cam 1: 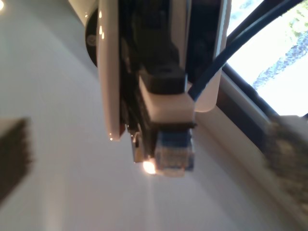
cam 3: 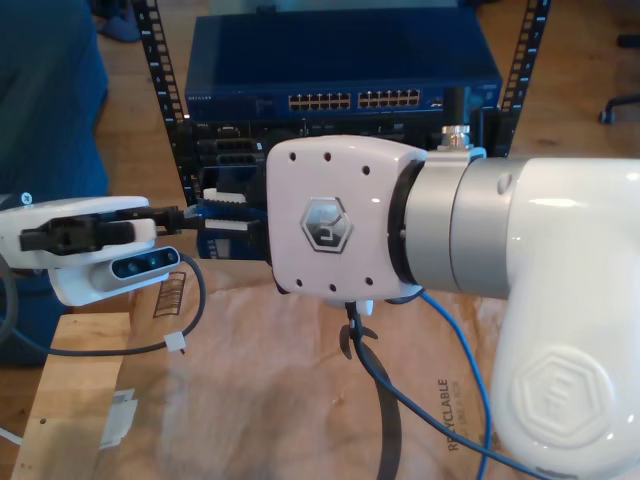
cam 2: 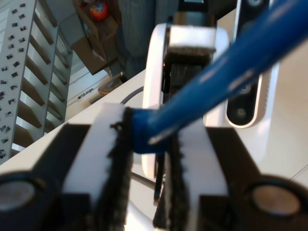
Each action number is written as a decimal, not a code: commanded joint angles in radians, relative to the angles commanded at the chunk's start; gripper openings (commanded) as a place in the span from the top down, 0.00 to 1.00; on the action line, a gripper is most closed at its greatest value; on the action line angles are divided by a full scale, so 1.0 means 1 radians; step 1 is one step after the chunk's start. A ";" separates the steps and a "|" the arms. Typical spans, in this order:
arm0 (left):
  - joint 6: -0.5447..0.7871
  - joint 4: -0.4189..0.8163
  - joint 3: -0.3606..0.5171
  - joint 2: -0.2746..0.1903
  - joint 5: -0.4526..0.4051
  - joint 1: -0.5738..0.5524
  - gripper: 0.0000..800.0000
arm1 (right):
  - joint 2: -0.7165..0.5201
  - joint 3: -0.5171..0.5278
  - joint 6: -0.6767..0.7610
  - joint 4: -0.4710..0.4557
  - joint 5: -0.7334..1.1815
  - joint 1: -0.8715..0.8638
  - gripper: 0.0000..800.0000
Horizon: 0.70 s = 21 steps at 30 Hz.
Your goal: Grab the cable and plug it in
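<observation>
Blue cable is pinched in my second hand; its clear plug is clamped in my first hand.

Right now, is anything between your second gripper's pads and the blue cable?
No. In the second wrist view my second gripper has its pads closed directly on the blue cable, and nothing sits between pad and cable.

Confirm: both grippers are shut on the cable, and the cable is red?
Not red. The cable is bright blue, as the second wrist view shows. My first gripper and my second gripper are both shut on it.
</observation>
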 joint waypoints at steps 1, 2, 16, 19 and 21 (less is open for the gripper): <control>0.000 0.000 -0.005 -0.015 -0.018 0.002 0.00 | 0.006 -0.002 0.000 0.000 -0.012 -0.005 0.98; -0.002 0.002 -0.011 -0.029 -0.051 0.011 0.00 | 0.014 -0.003 0.000 0.000 -0.034 -0.009 0.99; 0.203 0.618 -0.215 -0.124 -0.138 0.308 0.00 | 0.158 0.029 -0.009 -0.123 -0.298 -0.190 0.99; 0.328 0.793 -0.206 -0.126 -0.166 0.362 0.00 | 0.206 0.063 -0.009 -0.152 -0.387 -0.244 0.99; 0.408 0.864 -0.176 -0.126 -0.183 0.427 0.00 | 0.250 0.069 -0.009 -0.160 -0.414 -0.265 0.99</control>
